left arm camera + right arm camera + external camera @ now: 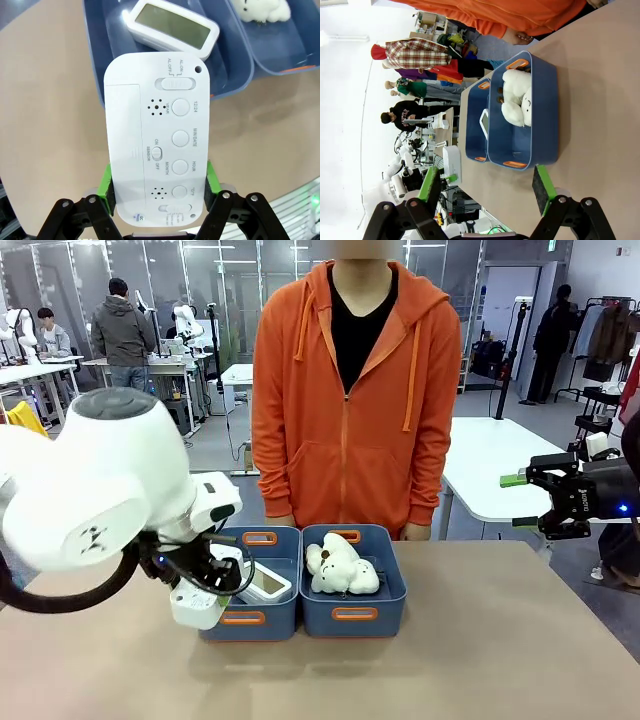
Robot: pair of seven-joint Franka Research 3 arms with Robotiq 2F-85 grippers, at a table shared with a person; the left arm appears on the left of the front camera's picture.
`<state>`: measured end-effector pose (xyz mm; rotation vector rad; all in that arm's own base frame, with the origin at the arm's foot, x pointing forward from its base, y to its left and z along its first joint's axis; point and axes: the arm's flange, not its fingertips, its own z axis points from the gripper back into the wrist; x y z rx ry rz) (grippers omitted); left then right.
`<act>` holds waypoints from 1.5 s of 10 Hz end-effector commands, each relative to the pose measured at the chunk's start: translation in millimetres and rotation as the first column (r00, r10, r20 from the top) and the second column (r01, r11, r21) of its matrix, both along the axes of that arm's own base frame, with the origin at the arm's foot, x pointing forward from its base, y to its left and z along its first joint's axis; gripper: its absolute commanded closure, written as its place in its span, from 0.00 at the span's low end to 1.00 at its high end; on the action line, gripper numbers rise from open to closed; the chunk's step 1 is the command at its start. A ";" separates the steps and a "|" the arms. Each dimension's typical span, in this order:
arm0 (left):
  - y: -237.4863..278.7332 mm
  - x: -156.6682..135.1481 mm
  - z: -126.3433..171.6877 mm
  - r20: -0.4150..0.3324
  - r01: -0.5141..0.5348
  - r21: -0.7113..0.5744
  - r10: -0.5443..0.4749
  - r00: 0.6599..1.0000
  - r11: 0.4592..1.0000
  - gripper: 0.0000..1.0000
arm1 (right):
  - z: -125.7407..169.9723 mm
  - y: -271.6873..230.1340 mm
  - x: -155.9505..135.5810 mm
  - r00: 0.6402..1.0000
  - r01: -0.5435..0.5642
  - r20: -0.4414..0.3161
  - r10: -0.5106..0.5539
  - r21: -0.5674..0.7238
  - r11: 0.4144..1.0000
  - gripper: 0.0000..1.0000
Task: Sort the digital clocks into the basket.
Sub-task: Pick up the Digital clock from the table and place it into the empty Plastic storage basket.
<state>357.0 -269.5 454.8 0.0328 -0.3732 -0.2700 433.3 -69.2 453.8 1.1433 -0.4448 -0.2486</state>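
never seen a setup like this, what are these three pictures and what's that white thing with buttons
Two white robot arms share a table with a person in an orange hoodie standing at the far side. The front view looks across the table. Each of the other two pictures comes from a camera on one arm's wrist, looking along its fingers.

On the table stand two adjoining blue bins. The left bin holds one digital clock, screen up; the right bin holds a cream plush toy.

The white thing is a second digital clock, seen from its button side. The left gripper grips it above the table, just short of the left bin. The right gripper is open and empty, off to the side.
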 end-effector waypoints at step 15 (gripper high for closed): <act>-48.3 126.5 -43.3 0.013 -0.093 -0.003 0.093 0.996 0.996 0.00 | 0.2 0.2 -0.5 1.000 0.003 -0.001 -0.003 0.001 1.000 0.07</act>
